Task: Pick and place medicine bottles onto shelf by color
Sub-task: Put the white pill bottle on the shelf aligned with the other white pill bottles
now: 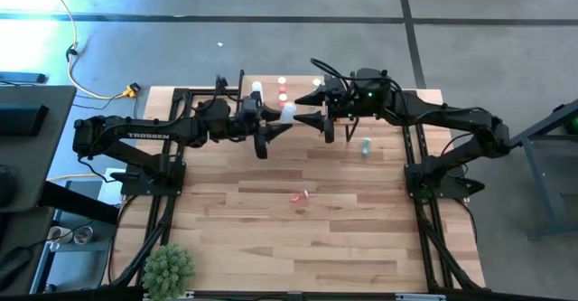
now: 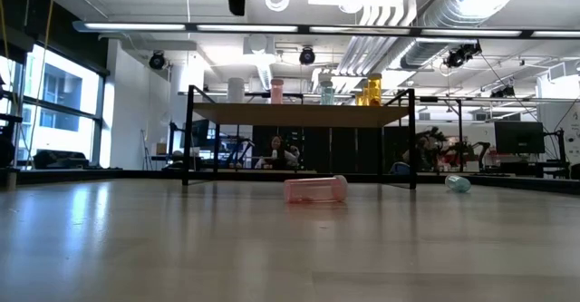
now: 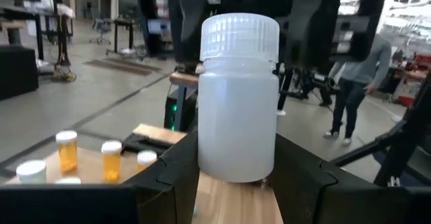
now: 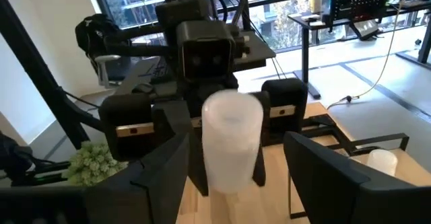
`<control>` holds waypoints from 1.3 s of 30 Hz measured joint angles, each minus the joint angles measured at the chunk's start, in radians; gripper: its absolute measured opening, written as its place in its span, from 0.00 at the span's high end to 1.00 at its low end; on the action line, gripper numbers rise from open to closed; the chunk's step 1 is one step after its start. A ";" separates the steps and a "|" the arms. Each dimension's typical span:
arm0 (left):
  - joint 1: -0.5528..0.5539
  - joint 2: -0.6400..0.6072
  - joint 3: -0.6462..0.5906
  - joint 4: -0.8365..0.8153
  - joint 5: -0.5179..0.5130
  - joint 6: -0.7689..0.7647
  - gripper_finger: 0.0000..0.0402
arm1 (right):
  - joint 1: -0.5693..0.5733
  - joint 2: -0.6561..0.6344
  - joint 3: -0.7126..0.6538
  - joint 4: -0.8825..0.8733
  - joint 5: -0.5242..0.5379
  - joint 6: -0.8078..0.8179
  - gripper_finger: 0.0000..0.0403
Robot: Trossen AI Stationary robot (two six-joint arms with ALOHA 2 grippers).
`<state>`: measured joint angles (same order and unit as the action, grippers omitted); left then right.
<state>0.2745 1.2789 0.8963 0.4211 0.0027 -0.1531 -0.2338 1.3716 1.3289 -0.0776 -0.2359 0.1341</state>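
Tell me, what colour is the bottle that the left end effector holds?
White, with a white cap: the bottle in the left end effector shows best in the left wrist view.

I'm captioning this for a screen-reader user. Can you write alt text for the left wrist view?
The left pincer holds an upright, translucent white plastic medicine bottle with a ribbed white cap between its dark fingers. The right arm's open pincer faces it from close behind, and small orange bottles stand on the light-wood shelf below.
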 joint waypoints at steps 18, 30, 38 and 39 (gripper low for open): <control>0.000 0.000 0.000 0.041 -0.015 0.034 0.64 | 0.034 0.096 0.000 0.117 0.044 0.017 0.43; 0.000 0.000 0.000 0.040 -0.019 0.034 0.64 | 0.034 0.096 0.000 0.120 0.068 0.031 0.70; 0.006 0.000 0.000 0.008 -0.021 0.034 0.58 | 0.033 0.096 0.000 0.114 0.067 0.070 0.68; 0.006 0.000 0.000 -0.008 -0.027 0.033 0.57 | 0.033 0.096 0.000 0.112 0.067 0.078 0.68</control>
<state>0.2806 1.2789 0.8963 0.4135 -0.0246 -0.1201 -0.2005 1.4673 1.3285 0.0344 -0.1688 0.2116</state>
